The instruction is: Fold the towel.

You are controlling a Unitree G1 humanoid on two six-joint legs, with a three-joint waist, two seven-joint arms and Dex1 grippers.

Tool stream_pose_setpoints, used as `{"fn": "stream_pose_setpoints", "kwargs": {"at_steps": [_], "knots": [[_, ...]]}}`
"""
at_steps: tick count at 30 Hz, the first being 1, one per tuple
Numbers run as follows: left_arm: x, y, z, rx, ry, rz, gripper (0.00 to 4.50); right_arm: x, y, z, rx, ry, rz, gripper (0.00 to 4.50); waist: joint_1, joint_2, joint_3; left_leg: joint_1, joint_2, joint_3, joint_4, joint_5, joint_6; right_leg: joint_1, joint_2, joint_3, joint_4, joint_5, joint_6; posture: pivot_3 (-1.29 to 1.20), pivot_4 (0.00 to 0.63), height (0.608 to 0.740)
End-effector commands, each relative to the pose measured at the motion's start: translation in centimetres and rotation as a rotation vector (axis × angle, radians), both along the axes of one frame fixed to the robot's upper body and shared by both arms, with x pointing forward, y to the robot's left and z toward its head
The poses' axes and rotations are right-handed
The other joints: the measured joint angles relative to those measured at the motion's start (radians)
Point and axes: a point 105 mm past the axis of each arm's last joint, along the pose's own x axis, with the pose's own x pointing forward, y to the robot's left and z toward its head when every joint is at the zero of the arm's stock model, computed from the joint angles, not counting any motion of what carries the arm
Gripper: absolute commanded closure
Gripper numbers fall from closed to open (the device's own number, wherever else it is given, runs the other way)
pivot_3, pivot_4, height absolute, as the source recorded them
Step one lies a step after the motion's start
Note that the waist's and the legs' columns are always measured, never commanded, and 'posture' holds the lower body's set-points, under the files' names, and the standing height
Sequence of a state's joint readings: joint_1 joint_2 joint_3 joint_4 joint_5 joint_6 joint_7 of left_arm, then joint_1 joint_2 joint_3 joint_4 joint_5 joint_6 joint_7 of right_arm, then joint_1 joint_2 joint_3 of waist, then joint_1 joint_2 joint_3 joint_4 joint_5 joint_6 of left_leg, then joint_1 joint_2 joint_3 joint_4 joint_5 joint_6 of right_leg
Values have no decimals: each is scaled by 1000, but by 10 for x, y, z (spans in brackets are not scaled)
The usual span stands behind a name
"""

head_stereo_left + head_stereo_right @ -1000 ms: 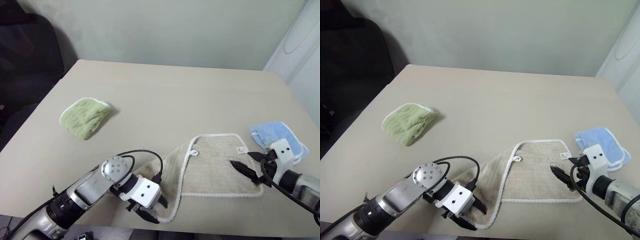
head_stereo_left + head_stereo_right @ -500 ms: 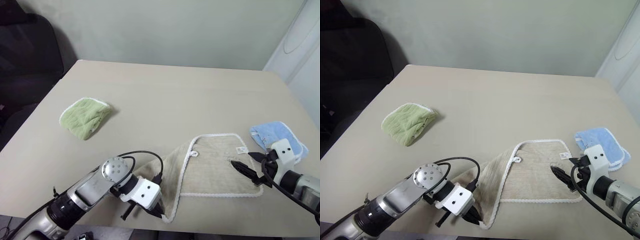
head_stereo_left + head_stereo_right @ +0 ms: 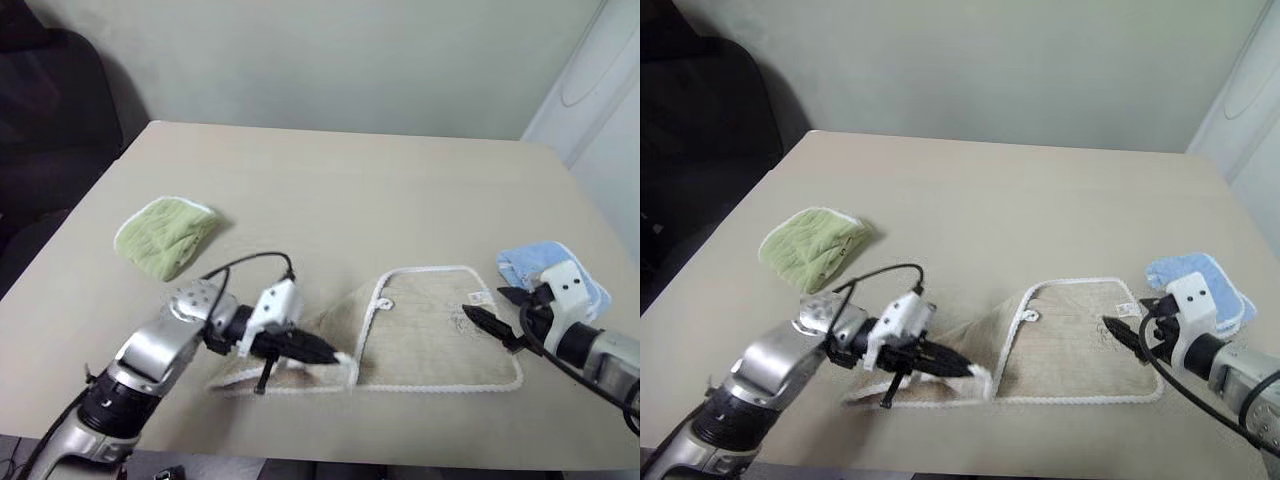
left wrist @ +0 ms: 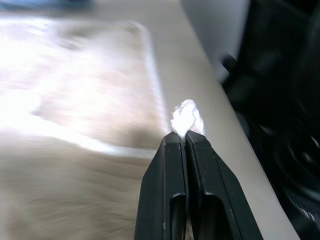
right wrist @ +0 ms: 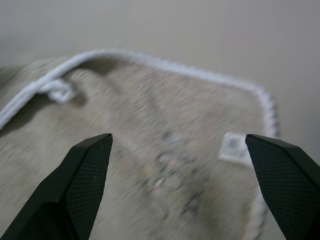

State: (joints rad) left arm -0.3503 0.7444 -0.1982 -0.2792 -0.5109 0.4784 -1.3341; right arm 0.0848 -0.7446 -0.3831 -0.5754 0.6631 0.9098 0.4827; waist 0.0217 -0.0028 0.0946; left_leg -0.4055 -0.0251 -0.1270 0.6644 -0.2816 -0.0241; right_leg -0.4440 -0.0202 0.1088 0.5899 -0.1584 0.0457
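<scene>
The beige towel [image 3: 430, 335] lies on the near right part of the table [image 3: 330, 200], its white loop [image 3: 384, 305] and small label [image 3: 483, 298] facing up. My left gripper [image 3: 335, 353] is shut on the towel's white corded edge [image 4: 186, 119] at the corner of its folded-over left flap and holds it above the table, so the left part rises in a tent. At the towel's right end my right gripper [image 3: 487, 305] hovers open just over the cloth near the label, with nothing between its fingers [image 5: 85, 170].
A folded green towel [image 3: 165, 232] lies at the left of the table. A light blue towel [image 3: 545, 265] sits by the right edge, just behind my right gripper. A dark chair [image 3: 50, 100] stands off the far left corner.
My left gripper has shut on the corner of the towel's folded-over left flap and lifted it up and away from the table's front edge, tenting the cloth. The right gripper has crept slightly forward, still open.
</scene>
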Motion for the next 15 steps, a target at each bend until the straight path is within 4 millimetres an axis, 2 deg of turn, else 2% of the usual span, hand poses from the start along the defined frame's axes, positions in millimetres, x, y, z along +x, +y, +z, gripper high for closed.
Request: {"fn": "stream_pose_setpoints", "kwargs": {"at_steps": [1,5,9,12,15], "knots": [[26,9,22,-104,-21,185,4461,20,-3,5,-19,-38,8,0,-1,0,0,1,0,0,0,0,0,1,0,0,1,0,0,0,150,740],[45,21,26,-162,-13,342,4461,46,-4,-1,-14,-32,13,0,-3,-1,1,4,0,1,0,1,1,2,0,0,2,1,2,0,150,740],[66,40,15,-164,-34,551,4461,75,-6,-17,-30,-7,-16,0,-4,-1,1,6,1,1,0,4,6,4,0,0,1,5,1,0,150,740],[75,49,22,-258,-4,650,4461,90,-8,-26,-23,12,-38,0,-2,-2,1,6,1,1,-1,9,14,4,0,0,1,7,2,0,150,740],[83,59,29,-339,18,747,4461,102,-11,-33,-29,31,-49,0,-1,-3,2,6,0,1,-1,10,14,4,0,0,1,8,2,0,150,740]]}}
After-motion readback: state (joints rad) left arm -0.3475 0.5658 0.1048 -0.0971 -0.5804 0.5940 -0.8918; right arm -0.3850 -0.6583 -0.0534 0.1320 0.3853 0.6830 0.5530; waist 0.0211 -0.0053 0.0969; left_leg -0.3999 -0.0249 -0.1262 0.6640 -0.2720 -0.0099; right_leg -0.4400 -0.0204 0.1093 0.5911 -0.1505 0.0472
